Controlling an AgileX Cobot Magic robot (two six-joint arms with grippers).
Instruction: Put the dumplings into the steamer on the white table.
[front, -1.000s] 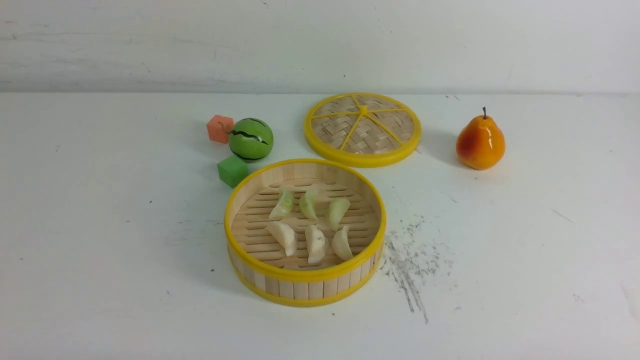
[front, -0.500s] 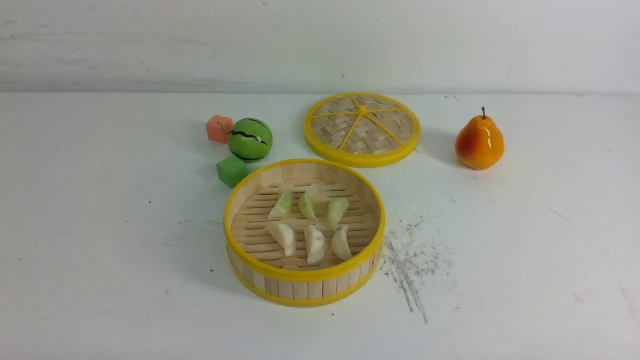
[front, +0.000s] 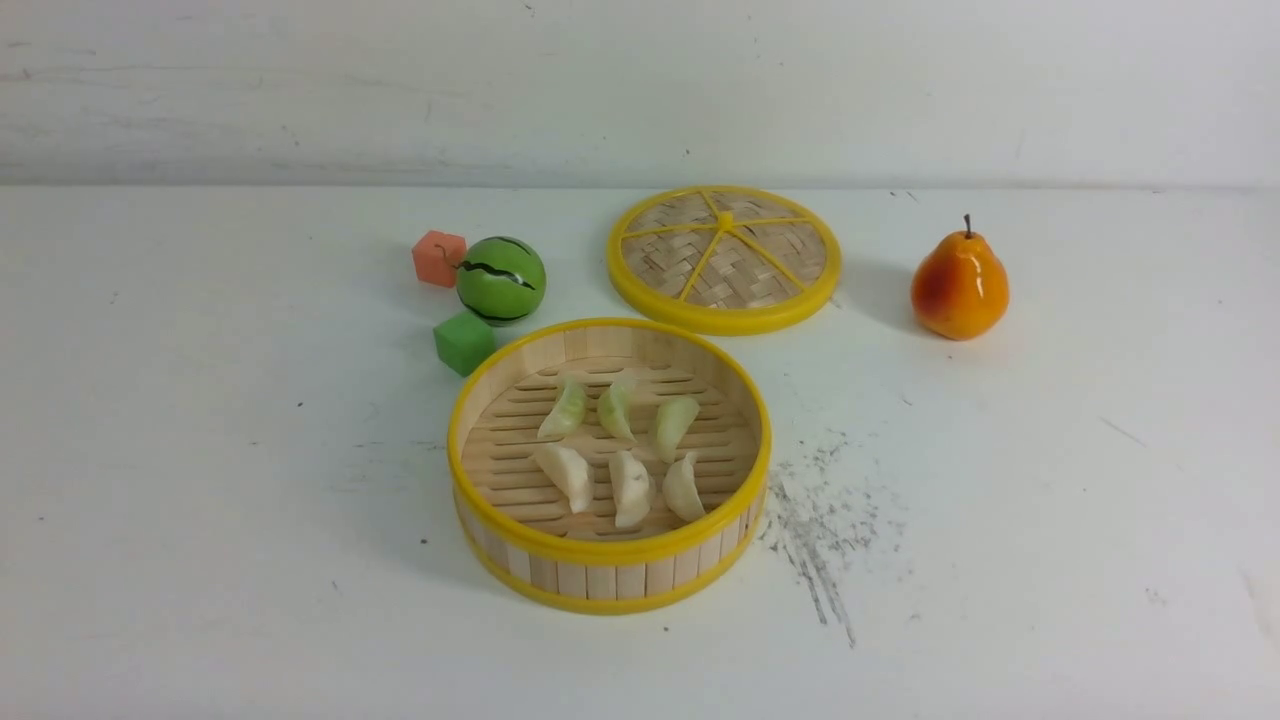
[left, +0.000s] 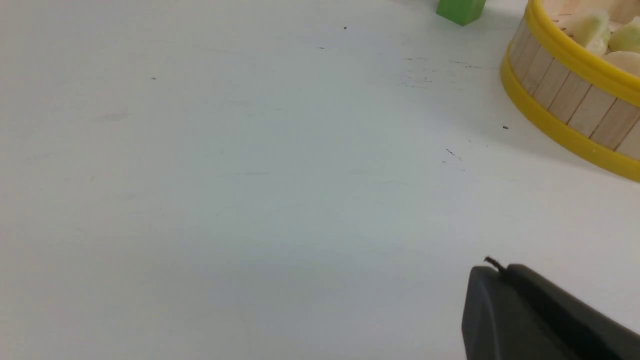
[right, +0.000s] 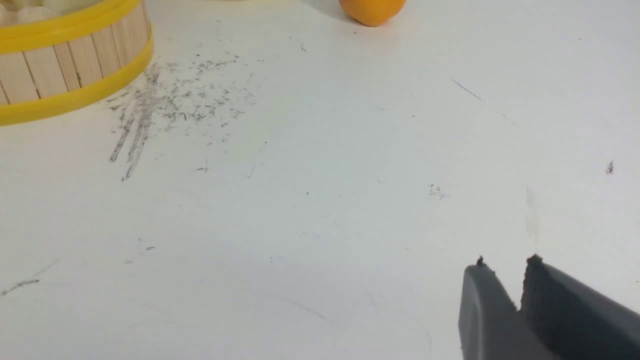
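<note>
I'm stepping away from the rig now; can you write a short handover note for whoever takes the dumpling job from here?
Left gripper: shut, empty, over bare table beside the steamer.
Right gripper: slightly open, empty, over the white table near the grey scratch marks.
Dumplings: all six lie on the slatted floor of the steamer, three green dumplings at the back, three white dumplings in front.
Done: loading looks complete.
Left: nothing visible for this task; the lid lies apart behind the steamer.
</note>
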